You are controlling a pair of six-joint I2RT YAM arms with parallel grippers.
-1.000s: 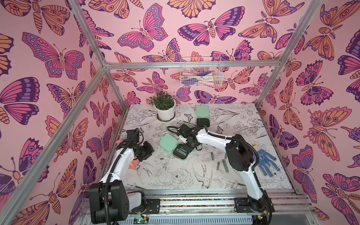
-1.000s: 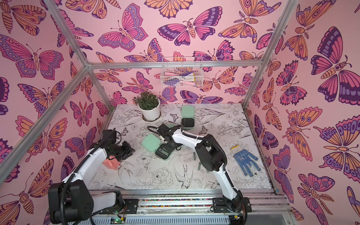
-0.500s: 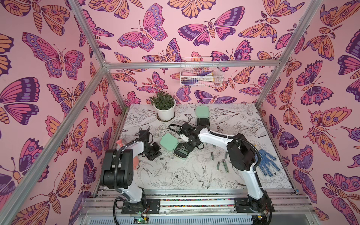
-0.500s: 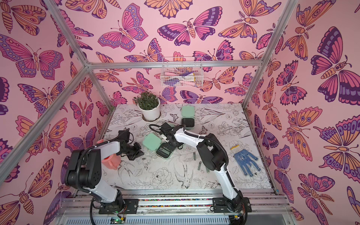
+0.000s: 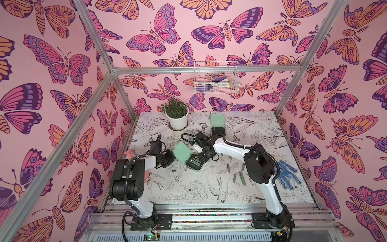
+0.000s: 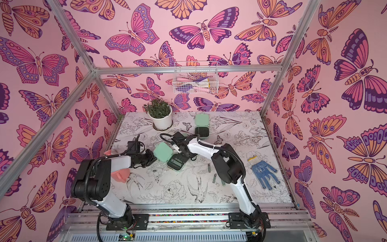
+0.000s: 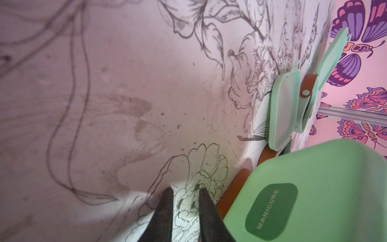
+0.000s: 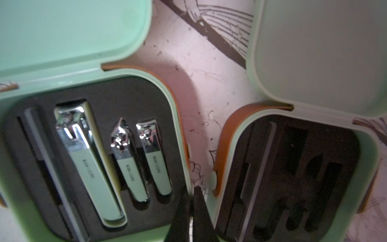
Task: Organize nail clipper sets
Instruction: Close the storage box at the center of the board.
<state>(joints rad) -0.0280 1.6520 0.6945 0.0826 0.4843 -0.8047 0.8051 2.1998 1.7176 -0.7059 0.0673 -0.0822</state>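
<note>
Three mint-green nail clipper cases lie open on the flower-printed mat (image 5: 188,190), and the filled case (image 5: 181,152) near the mat's middle is the one to reckon from. Far to its left, a pink watering can (image 6: 121,175) sits half hidden behind the left arm. Just left of the filled case's lid, the left gripper (image 7: 184,191) hangs low over the mat, its fingers a little apart with only mat between them, grasping nothing; whether a finger touches the lid I cannot tell. Inside the filled case, a large clipper (image 8: 90,165) and two smaller clippers (image 8: 129,167) rest in black slots. Over the filled case's edge hovers the right gripper (image 8: 190,188), fingers pinched together with nothing seen between them. Just beside the filled case, the right wrist view shows an empty case (image 8: 314,52), black slots showing. Behind and right of the filled case, toward the back wall, stands the far case (image 5: 217,120). Well to the filled case's right, four loose clippers (image 5: 242,179) lie on the mat, and farther right a blue dotted glove (image 5: 287,176).
</note>
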